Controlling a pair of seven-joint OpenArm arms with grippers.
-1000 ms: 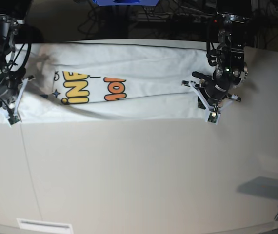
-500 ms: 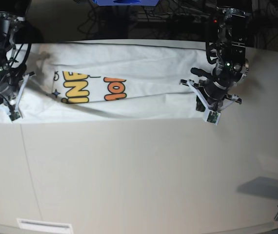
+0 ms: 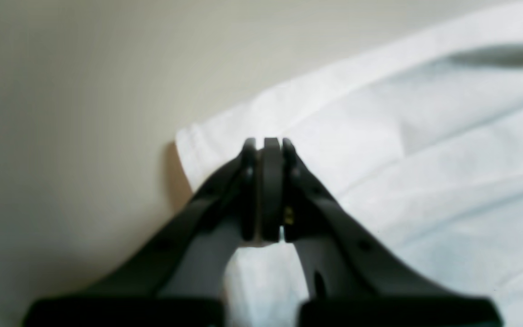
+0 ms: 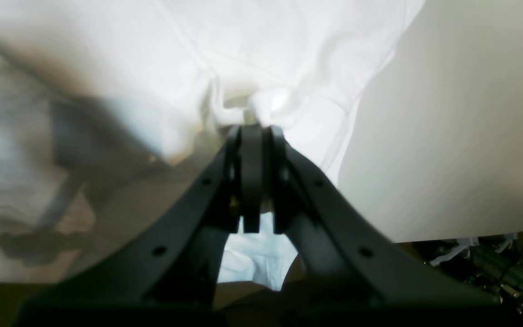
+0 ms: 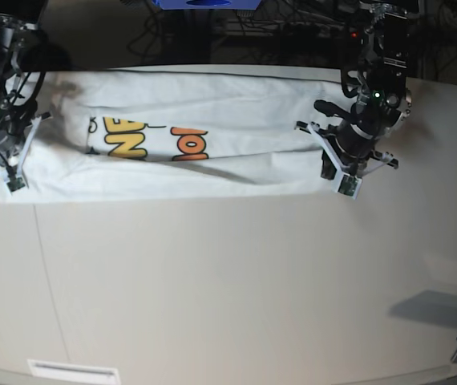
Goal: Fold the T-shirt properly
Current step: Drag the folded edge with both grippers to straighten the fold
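I see bare worktop [image 5: 228,289] nearest, the T-shirt [image 5: 212,172] lying beyond as a long band. At its ends, left claw [image 3: 265,144] and right claw [image 4: 251,129] each pinch cloth shut. It's light and limp; I'd grip the hemmed corners.

Folded cloth hides most of the T-shirt's [image 5: 188,144] print (only yellow and orange letter-halves show), wrist views blurred.

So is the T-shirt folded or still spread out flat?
Partly folded: the T-shirt lies as a long band with a white flap covering part of its print.
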